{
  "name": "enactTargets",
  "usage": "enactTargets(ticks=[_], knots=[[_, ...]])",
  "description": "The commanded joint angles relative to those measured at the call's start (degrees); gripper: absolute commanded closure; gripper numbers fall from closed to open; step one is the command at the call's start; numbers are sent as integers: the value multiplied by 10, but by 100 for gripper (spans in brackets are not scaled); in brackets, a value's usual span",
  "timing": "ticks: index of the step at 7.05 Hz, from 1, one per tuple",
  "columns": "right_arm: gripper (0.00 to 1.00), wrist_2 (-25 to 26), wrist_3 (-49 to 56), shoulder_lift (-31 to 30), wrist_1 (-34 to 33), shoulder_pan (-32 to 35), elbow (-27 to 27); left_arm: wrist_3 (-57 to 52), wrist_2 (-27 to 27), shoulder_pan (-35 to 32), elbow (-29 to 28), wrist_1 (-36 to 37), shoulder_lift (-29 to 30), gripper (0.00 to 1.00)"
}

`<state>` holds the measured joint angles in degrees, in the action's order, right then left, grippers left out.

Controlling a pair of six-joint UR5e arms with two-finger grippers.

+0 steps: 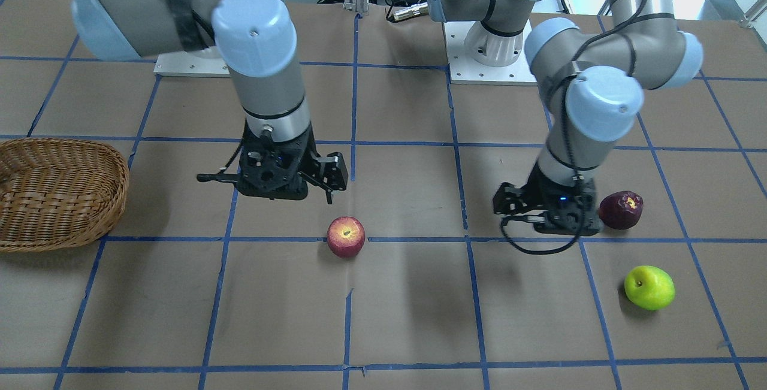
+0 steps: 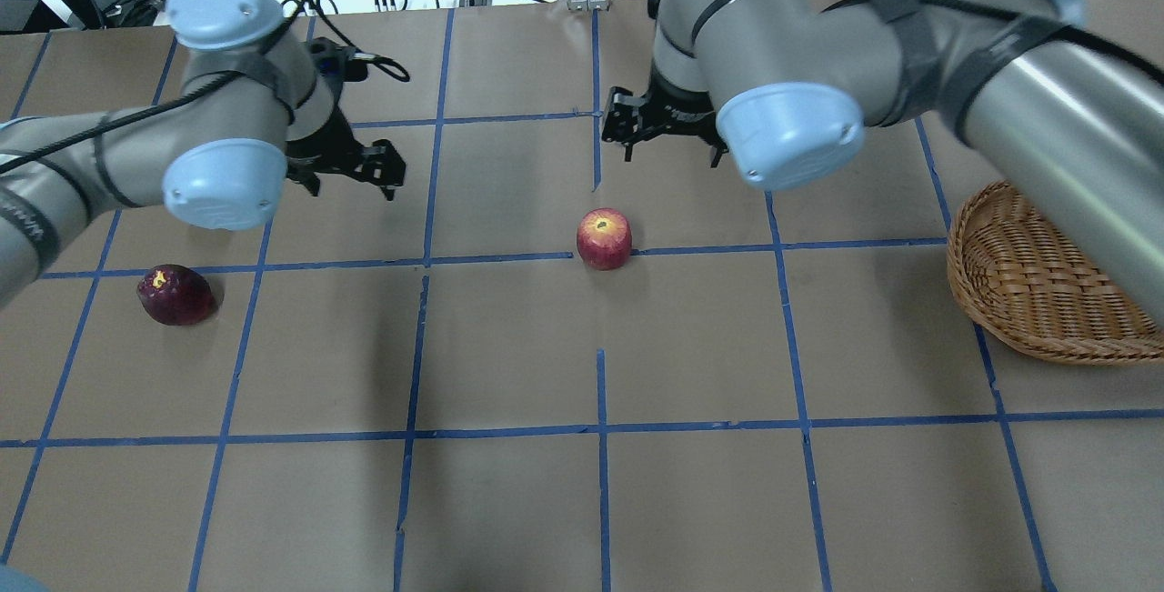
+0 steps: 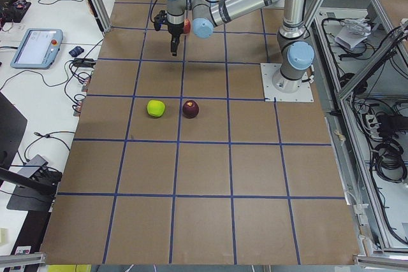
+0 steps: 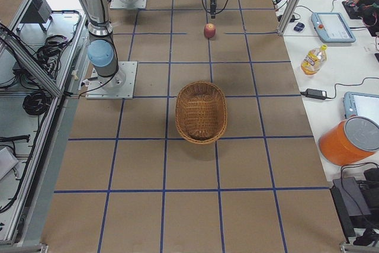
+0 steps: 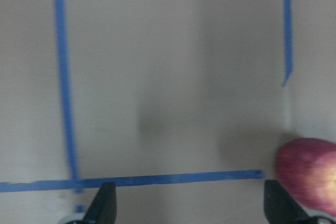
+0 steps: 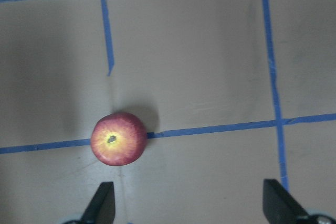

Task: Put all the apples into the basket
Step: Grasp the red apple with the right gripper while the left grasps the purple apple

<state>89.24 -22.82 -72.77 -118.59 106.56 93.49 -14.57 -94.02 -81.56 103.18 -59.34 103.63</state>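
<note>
The red apple (image 1: 346,237) lies on the table mid-way; it also shows in the overhead view (image 2: 604,238) and the right wrist view (image 6: 118,138). My right gripper (image 1: 272,183) hangs open and empty above it, a little toward the robot's base. The maroon apple (image 1: 621,210) sits beside my left gripper (image 1: 551,210), which is open, empty and raised. The left wrist view is blurred and catches the red apple (image 5: 310,174) at its right edge. The green apple (image 1: 649,287) lies farther from the base. The wicker basket (image 1: 54,195) stands empty on my right side.
The brown table (image 2: 691,346) carries a grid of blue tape. Both arm bases stand at the table's back edge. A bottle, tablets and an orange container sit on a side bench beyond the table in the exterior right view.
</note>
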Motion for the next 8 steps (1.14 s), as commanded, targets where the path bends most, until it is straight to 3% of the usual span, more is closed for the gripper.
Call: enactTargets(ticks=[1, 2, 4, 7, 8], knots=[[0, 1, -21, 78, -144, 26, 52, -184, -5, 164, 14, -1, 3, 0], [0, -2, -15, 98, -179, 29, 67, -203, -4, 219, 21, 3, 17, 0], [0, -7, -17, 120, -214, 34, 66, -235, -5, 235, 23, 4, 39, 0], [1, -7, -13, 134, -216, 35, 67, -241, -7, 243, 44, 7, 70, 0], [25, -7, -12, 134, -216, 34, 65, -241, -6, 243, 46, 5, 79, 0]])
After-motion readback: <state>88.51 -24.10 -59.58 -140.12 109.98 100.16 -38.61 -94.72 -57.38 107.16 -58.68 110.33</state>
